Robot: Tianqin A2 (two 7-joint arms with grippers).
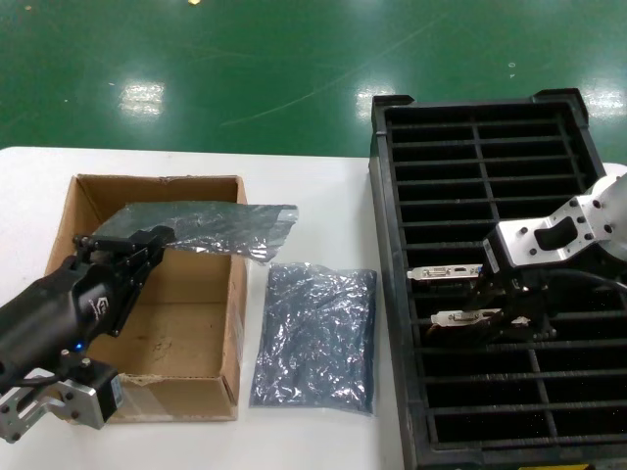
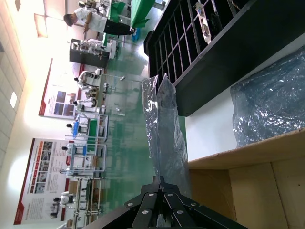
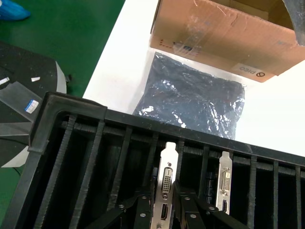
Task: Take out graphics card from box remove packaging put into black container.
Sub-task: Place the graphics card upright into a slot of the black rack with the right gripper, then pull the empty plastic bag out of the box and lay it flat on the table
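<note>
Left gripper (image 1: 147,243): at 9 o'clock above the box (image 1: 211,392), pinched shut on an emptied packaging bag (image 1: 220,227).
Box: looks empty inside (far wall partly hidden by the bag).
Table, 6 o'clock: loose bags (image 1: 315,338) piled flat.
Black container (image 1: 392,294): at 3 o'clock; one card (image 1: 446,272) already slotted.
Right gripper (image 3: 169,200): opening around the graphics card (image 3: 167,183), bracket up, in a slot.
Risk: the card may tilt and jam on a divider if released off-line; the held bag could snag the box rim.
</note>
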